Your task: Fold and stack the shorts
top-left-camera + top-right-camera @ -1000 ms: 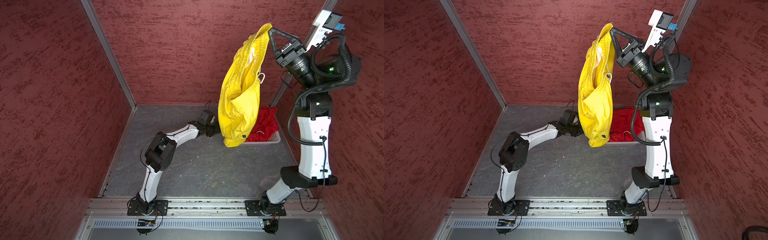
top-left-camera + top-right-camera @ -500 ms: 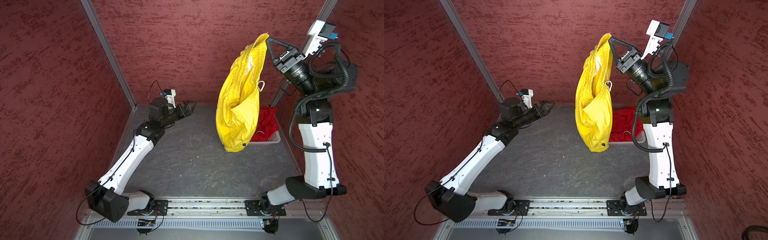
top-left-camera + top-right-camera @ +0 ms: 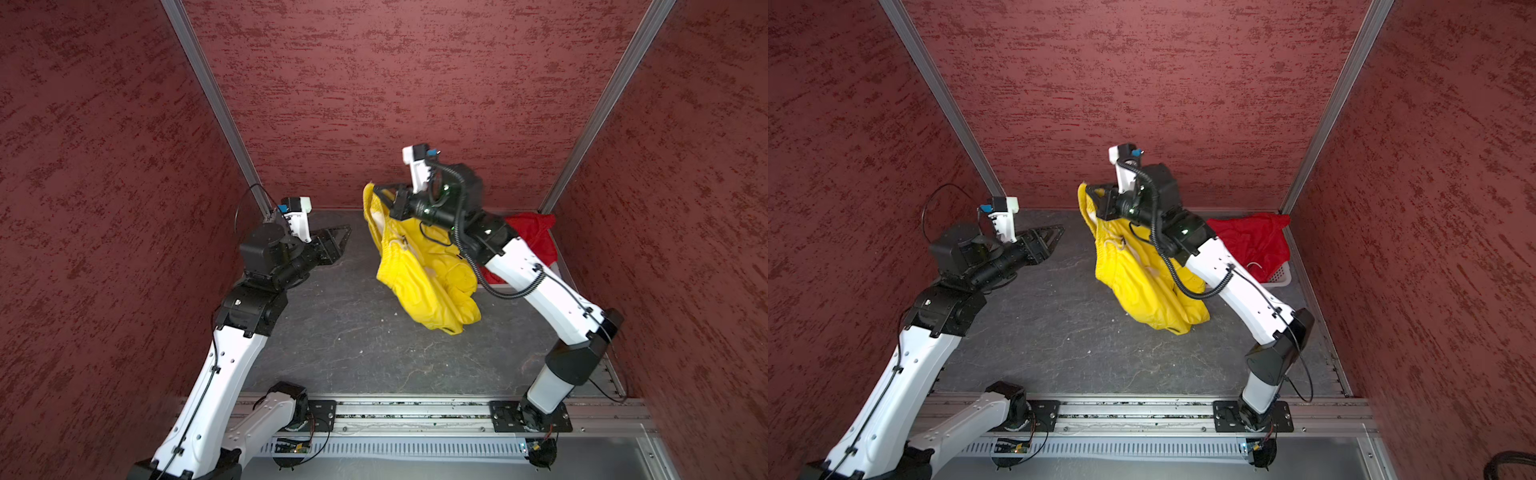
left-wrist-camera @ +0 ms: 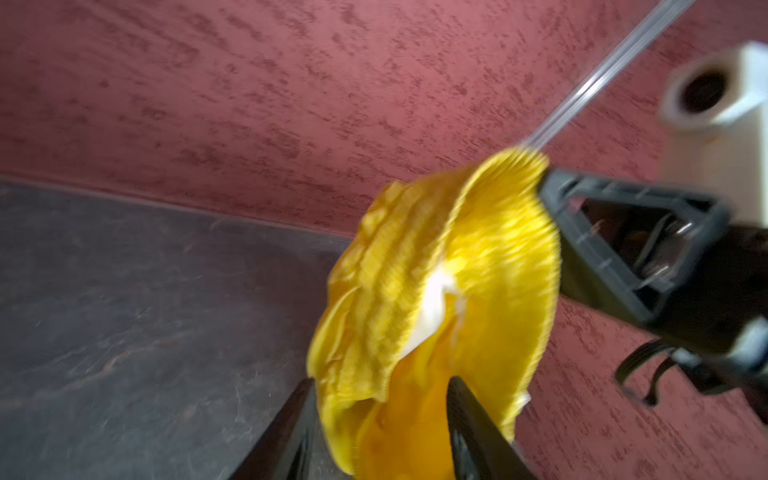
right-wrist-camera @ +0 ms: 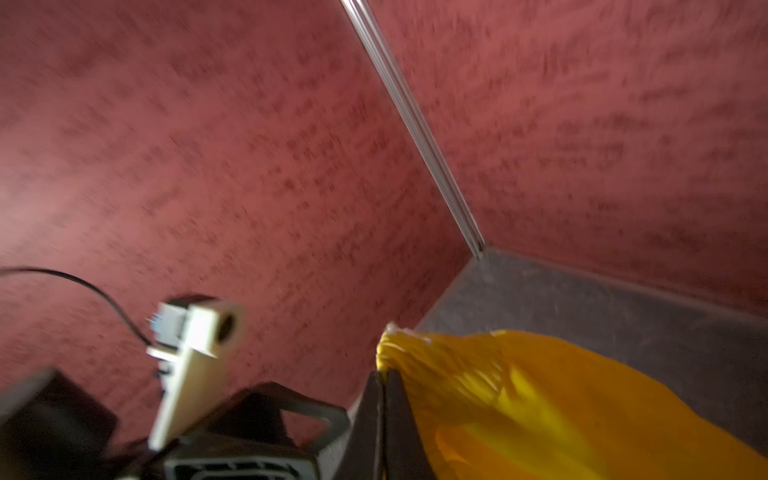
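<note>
Shorts check: yellow pair in the right grip

Right gripper (image 3: 372,188) is clamped on the waistband of the yellow shorts (image 3: 424,274). I see the cloth hanging below it, with the lower end bunched on the table (image 3: 332,332). Left gripper (image 3: 345,228) holds nothing, jaws apart, and faces the waistband from the side without touching. Red shorts (image 3: 1252,241) lie to the right of the right gripper, heaped in the white basket (image 3: 1280,280).

2 high top views downward; wrist views close on yellow shorts (image 4: 436,291)
</note>
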{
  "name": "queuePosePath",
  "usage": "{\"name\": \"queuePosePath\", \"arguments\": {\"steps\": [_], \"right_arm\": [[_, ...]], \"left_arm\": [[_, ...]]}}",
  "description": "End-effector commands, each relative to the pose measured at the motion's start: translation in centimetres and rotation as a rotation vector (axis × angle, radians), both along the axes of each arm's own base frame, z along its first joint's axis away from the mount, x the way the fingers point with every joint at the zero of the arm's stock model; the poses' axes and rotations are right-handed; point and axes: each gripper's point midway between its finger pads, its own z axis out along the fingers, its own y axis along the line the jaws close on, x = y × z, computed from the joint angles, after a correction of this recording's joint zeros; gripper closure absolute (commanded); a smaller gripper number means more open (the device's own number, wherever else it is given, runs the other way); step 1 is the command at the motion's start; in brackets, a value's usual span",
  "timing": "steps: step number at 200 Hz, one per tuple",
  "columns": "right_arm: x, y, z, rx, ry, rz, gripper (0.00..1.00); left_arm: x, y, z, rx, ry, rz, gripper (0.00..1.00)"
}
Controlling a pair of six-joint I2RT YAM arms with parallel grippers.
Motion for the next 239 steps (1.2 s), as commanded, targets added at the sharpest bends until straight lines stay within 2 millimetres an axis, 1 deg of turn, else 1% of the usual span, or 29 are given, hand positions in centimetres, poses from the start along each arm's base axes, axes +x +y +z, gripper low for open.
{"name": "queuePosePath", "arguments": {"steps": [1, 3, 5, 14, 18, 25, 32, 40, 46, 53, 58, 69, 81, 87, 90, 93, 104, 114, 127, 136, 163, 181, 193, 207, 225, 239], "right_arm": [[2.2, 2.8, -7.5, -0.081, 0.064, -0.072, 1.0], [2.2, 3.3, -8.3, -0.084, 0.078, -0.06, 1.0], [2.2, 3.8, -9.4, -0.094, 0.094, -0.049, 0.97], [2.1, 5.9, -12.9, -0.118, 0.16, -0.004, 0.89], [1.9, 6.8, -14.2, -0.13, 0.187, 0.019, 0.82], [1.4, 8.3, -16.6, -0.156, 0.232, 0.062, 0.67], [1.1, 9.3, -18.2, -0.178, 0.265, 0.093, 0.55], [0.9, 9.8, -19.9, -0.21, 0.293, 0.11, 0.48], [0.8, 9.8, -20.6, -0.23, 0.299, 0.111, 0.46], [0.9, 9.3, -21.0, -0.255, 0.292, 0.095, 0.42], [1.1, 8.8, -21.1, -0.276, 0.276, 0.073, 0.39], [1.6, 7.0, -20.9, -0.334, 0.232, 0.007, 0.34], [2.3, 4.5, -20.8, -0.399, 0.191, -0.076, 0.29], [2.6, 3.1, -20.8, -0.427, 0.181, -0.114, 0.28], [2.9, 2.1, -20.8, -0.443, 0.178, -0.141, 0.27], [3.1, 1.6, -20.8, -0.45, 0.177, -0.155, 0.27], [3.7, -1.0, -21.3, -0.474, 0.193, -0.215, 0.27], [4.0, -2.9, -22.1, -0.486, 0.213, -0.249, 0.27], [3.8, -4.2, -23.1, -0.507, 0.219, -0.27, 0.27], [3.6, -4.4, -23.7, -0.519, 0.218, -0.266, 0.29], [3.1, -4.7, -27.2, -0.581, 0.279, -0.25, 0.32], [2.5, -4.0, -28.5, -0.561, 0.314, -0.196, 0.36], [2.0, -3.3, -29.3, -0.533, 0.337, -0.158, 0.38], [1.5, -2.5, -30.5, -0.505, 0.376, -0.119, 0.39], [0.7, -2.2, -32.4, -0.494, 0.447, -0.094, 0.4], [-0.1, -2.0, -33.6, -0.47, 0.485, -0.072, 0.4]], "left_arm": [[-0.4, 3.9, -5.1, 0.028, 0.178, 0.147, 0.59], [-0.4, 4.3, -5.4, 0.026, 0.189, 0.163, 0.6], [-0.5, 4.7, -5.7, 0.024, 0.2, 0.177, 0.6], [-0.6, 6.3, -7.1, 0.009, 0.246, 0.23, 0.61], [-0.5, 6.9, -7.9, 0.0, 0.269, 0.249, 0.61], [-0.5, 7.8, -9.0, -0.02, 0.302, 0.276, 0.61], [-0.4, 8.6, -10.0, -0.044, 0.334, 0.291, 0.61], [-0.2, 9.3, -11.5, -0.065, 0.376, 0.308, 0.59], [-0.1, 9.7, -12.6, -0.07, 0.41, 0.323, 0.57], [0.1, 9.9, -14.0, -0.071, 0.448, 0.331, 0.52], [0.2, 10.0, -14.9, -0.077, 0.472, 0.334, 0.47], [0.6, 10.2, -17.0, -0.114, 0.527, 0.329, 0.36], [1.2, 10.4, -19.0, -0.182, 0.574, 0.315, 0.34], [1.5, 10.5, -20.0, -0.219, 0.6, 0.308, 0.33], [1.6, 10.6, -20.5, -0.235, 0.61, 0.309, 0.32], [1.8, 10.8, -20.9, -0.247, 0.619, 0.311, 0.32], [2.3, 11.3, -22.5, -0.287, 0.659, 0.318, 0.31], [2.7, 11.6, -23.7, -0.303, 0.685, 0.324, 0.29], [3.2, 12.0, -24.8, -0.321, 0.713, 0.344, 0.25], [3.5, 12.2, -25.4, -0.327, 0.722, 0.36, 0.24], [4.6, 13.9, -26.2, -0.299, 0.707, 0.46, 0.22], [5.5, 15.3, -26.3, -0.256, 0.669, 0.544, 0.21], [6.6, 15.9, -26.3, -0.221, 0.63, 0.578, 0.24], [7.7, 16.6, -26.7, -0.181, 0.616, 0.612, 0.25], [9.6, 16.9, -27.5, -0.169, 0.59, 0.618, 0.26], [11.3, 17.1, -28.2, -0.17, 0.583, 0.605, 0.26]]}}
